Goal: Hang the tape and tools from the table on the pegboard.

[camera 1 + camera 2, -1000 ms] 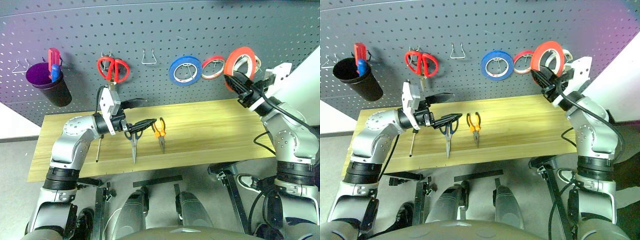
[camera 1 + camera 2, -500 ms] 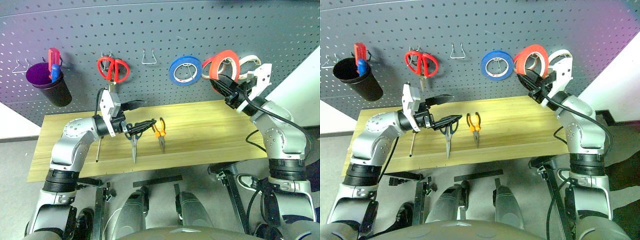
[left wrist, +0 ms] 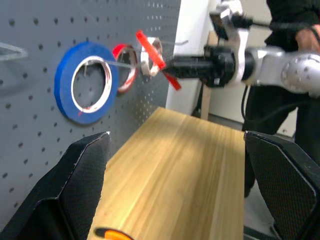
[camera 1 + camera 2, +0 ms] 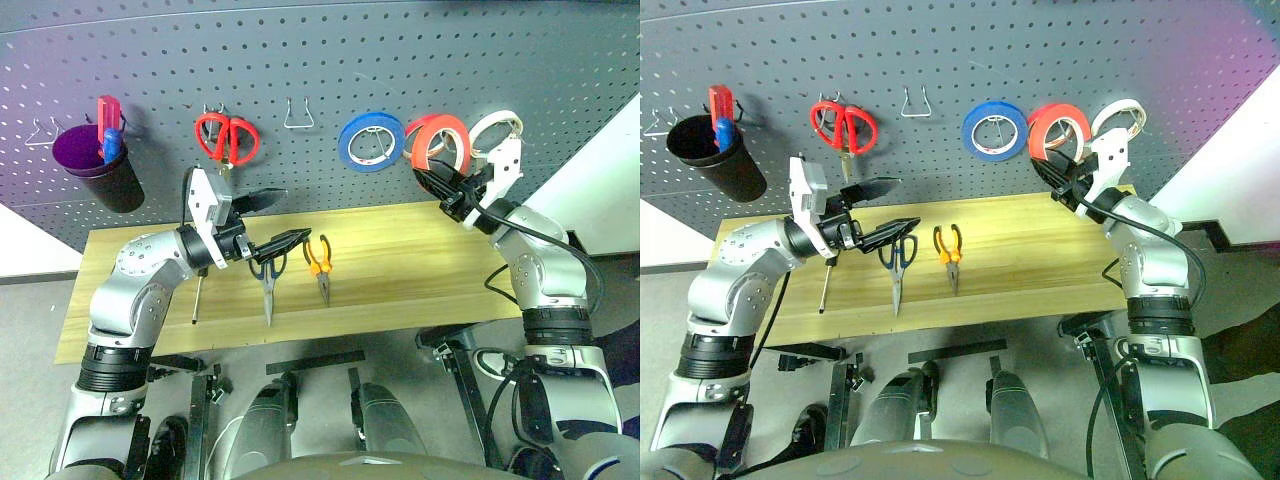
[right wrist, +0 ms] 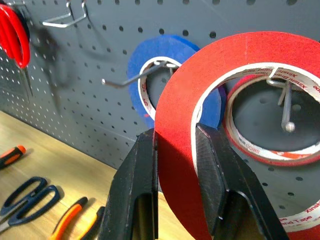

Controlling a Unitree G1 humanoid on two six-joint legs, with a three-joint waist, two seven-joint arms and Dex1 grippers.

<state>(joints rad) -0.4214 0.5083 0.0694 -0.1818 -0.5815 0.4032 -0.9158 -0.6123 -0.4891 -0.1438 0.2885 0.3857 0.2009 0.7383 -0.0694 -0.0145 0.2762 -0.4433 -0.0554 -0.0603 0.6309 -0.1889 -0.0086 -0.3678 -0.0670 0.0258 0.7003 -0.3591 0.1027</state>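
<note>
My right gripper (image 4: 430, 178) is shut on the lower rim of the tape (image 4: 437, 123), a thin bright red ring. It holds the ring upright close to the pegboard (image 4: 400, 60), in front of a smaller red-edged roll on its hook (image 5: 280, 135). In the right wrist view the fingers (image 5: 137, 185) pinch the tape (image 5: 240, 55) from both sides. My left gripper (image 4: 296, 213) is open above the table (image 4: 430, 270), with nothing between its fingers. Under it lie the blue-handled scissors (image 4: 267, 285), the orange-and-black pliers (image 4: 320, 265) and the slim screwdriver (image 4: 197, 300).
On the pegboard hang red-handled scissors (image 4: 227, 137), an empty wire hook (image 4: 297, 115), a blue roll (image 4: 370, 140) and a white roll (image 4: 497, 130). A black cup (image 4: 100, 170) hangs at the far left. A person in dark clothes (image 3: 295, 30) stands beyond the table's right end.
My right gripper has carried the tape down and to the left, from beside the white roll to in front of the small red-edged roll. The left gripper has stayed open over the tools.
</note>
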